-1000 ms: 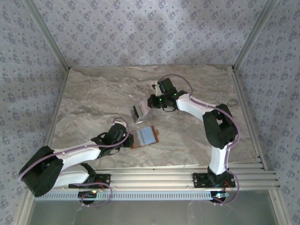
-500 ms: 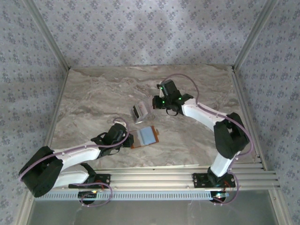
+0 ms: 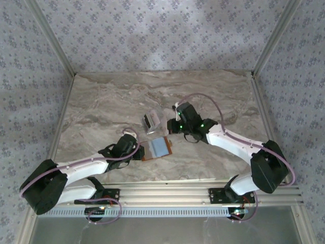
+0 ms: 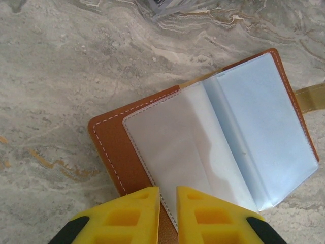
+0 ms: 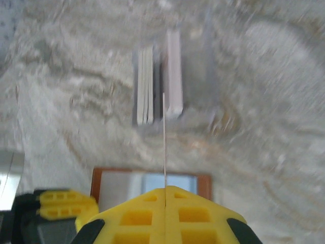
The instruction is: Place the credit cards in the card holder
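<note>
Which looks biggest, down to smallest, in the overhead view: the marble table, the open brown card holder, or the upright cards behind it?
1. table
2. card holder, lying open and flat
3. credit cards, a little smaller, but they stand tilted on edge, so this view may understate them

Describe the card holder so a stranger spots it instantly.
On the marble table, look near the front centre, at the left arm's fingers. The card holder lies open there: brown leather around blue-grey sleeves, unlike the upright pale card stack behind it.
</note>
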